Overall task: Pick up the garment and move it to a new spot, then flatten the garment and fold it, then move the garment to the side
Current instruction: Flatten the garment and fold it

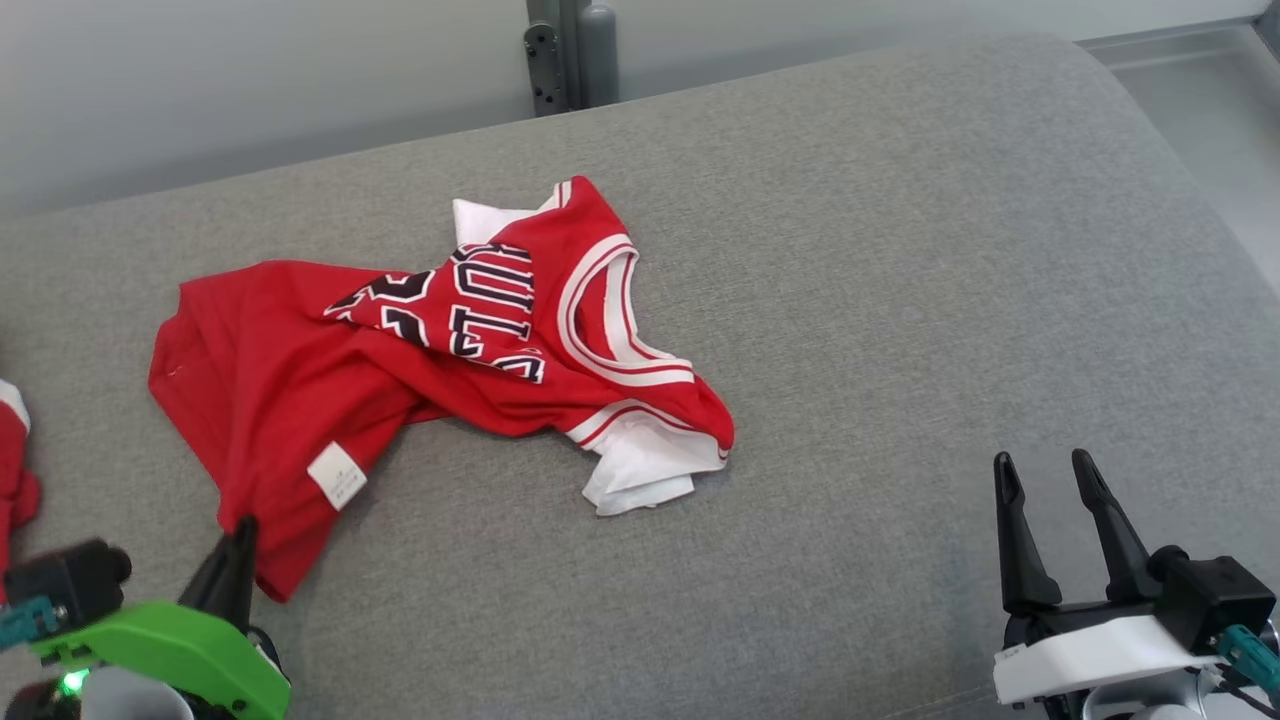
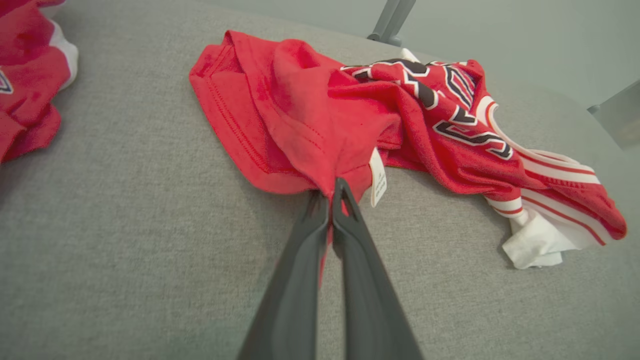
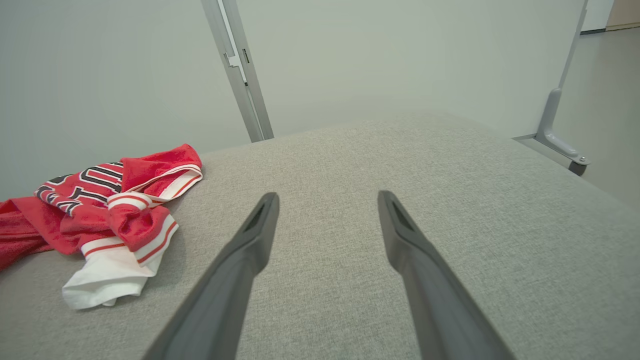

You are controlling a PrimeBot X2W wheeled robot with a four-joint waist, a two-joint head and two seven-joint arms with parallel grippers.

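The garment is a red jersey with white trim and dark lettering, lying crumpled on the grey cushion, left of centre. My left gripper at the lower left is shut on the garment's near hem corner. In the left wrist view the closed fingertips pinch the red fabric beside a white label. My right gripper stands open at the lower right, well clear of the cloth. The right wrist view shows its fingers spread over bare cushion, with the garment off to the left.
A second red and white cloth lies at the cushion's far left edge, also seen in the left wrist view as a red heap. A grey metal post stands behind the cushion. Bare cushion stretches right of the garment.
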